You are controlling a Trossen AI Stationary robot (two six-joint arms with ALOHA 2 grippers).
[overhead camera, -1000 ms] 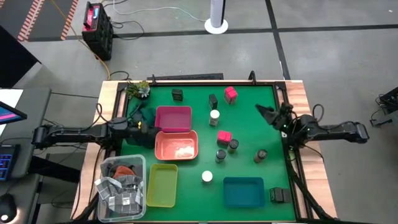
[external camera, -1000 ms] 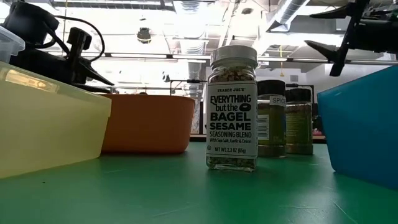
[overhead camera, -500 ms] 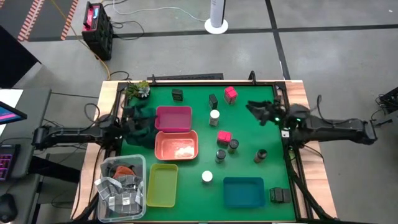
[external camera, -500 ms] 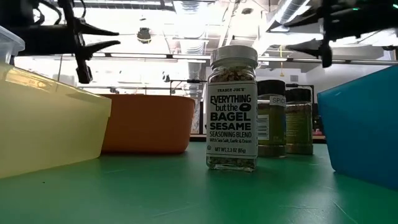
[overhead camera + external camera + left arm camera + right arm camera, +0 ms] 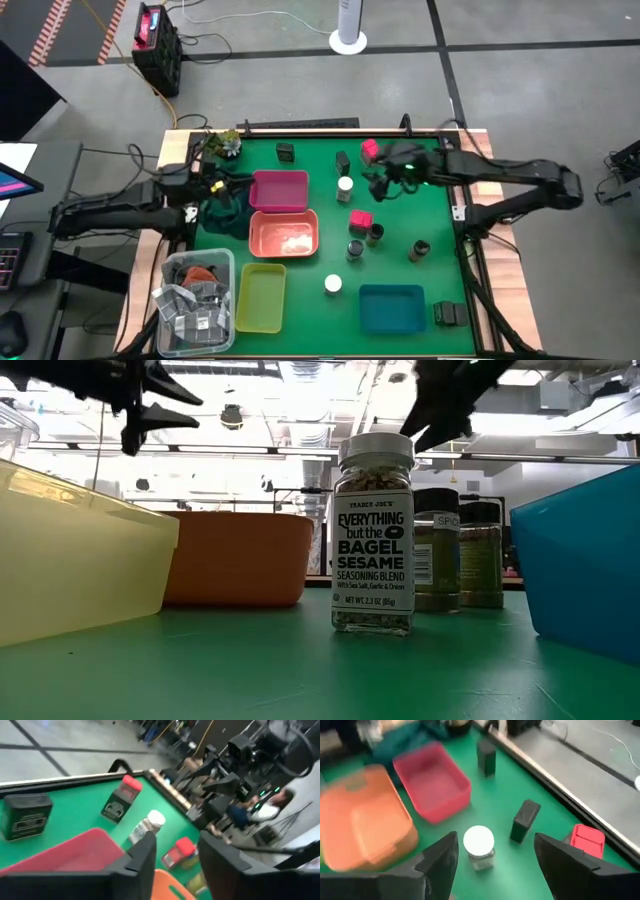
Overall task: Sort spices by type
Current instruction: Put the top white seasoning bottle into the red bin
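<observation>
White-capped jar (image 5: 345,185) stands mid-tabletop beside the pink tray (image 5: 279,190); right end effector (image 5: 381,181) hovers just beside it, fingers wide. Left end effector (image 5: 222,183) hovers spread by that tray.

Green table (image 5: 400,250); pink tray (image 5: 279,190), orange tray (image 5: 283,233), seemingly yellow-green tray (image 5: 260,297).

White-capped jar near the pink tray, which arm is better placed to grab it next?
The right arm, probably. Its gripper hangs open beside the white-capped jar, which its wrist view frames between its fingers. The left gripper sits beyond the pink tray.
</observation>
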